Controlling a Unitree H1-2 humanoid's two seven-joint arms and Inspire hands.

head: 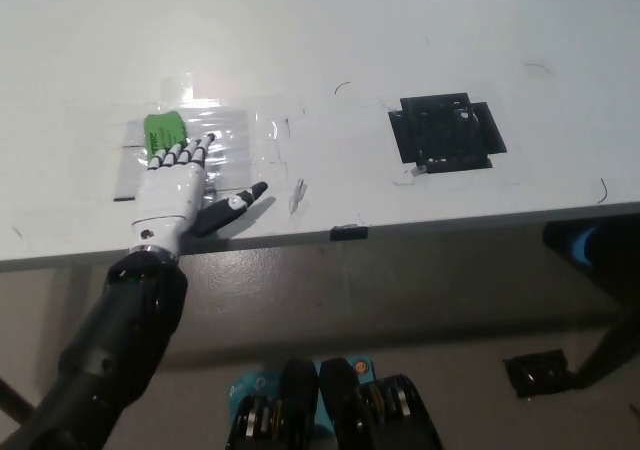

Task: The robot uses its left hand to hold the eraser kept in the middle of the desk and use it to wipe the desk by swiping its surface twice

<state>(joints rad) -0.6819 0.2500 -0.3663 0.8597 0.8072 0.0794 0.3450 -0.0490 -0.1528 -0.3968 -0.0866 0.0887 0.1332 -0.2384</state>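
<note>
A green eraser lies on the white desk, at the left end of a clear plastic sheet. My white left hand rests flat on the desk with its fingertips pressed down on the eraser's near edge. The thumb sticks out to the right. The dark forearm reaches up from the lower left, over the desk's front edge. Only the far part of the eraser shows beyond the fingers. My right hand is out of the picture.
A black taped square sits on the desk to the right. A small black piece lies at the desk's front edge. Below the edge are a blue object at right and a teal box on the floor.
</note>
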